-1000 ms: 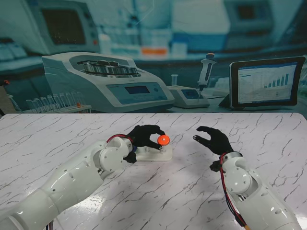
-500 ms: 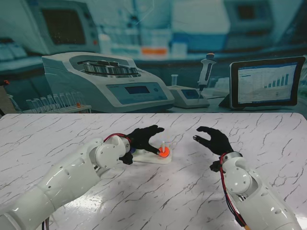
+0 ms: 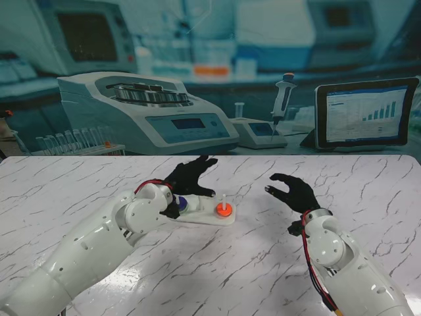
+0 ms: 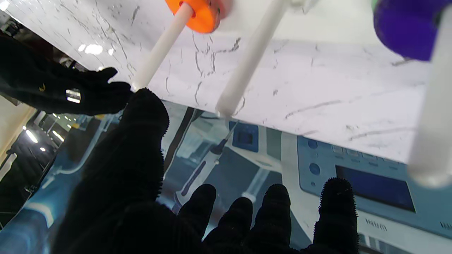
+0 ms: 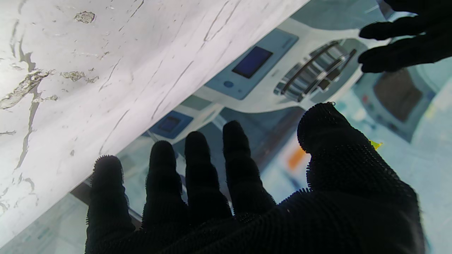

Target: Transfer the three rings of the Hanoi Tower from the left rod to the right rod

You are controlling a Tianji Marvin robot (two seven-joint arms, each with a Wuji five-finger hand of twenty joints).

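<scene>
Marble-patterned table top [image 3: 263, 263] fills the lower half of the stand view, and at its centre the white Hanoi Tower base [image 3: 205, 216] is seen. An orange ring [image 3: 223, 210] is threaded on the right rod [image 3: 224, 199], resting at the base. A purple ring [image 3: 182, 205] is glimpsed at the left end of the base, largely hidden by the left hand [image 3: 189, 178], which is held just behind the base with its fingers spread and nothing grasped. In the left wrist view more is shown: all three white rods are visible, the orange ring [image 4: 197, 12] at the foot of one, the middle rod [image 4: 247, 60] bare, and the purple ring [image 4: 406, 28] on the left rod [image 4: 432, 116], with a sliver of green beside it. The right hand [image 3: 293, 191] is seen right of centre in the stand view, well apart from the base, released and empty; in the right wrist view its fingers [image 5: 197, 169] are shown parted against the lab backdrop.
</scene>
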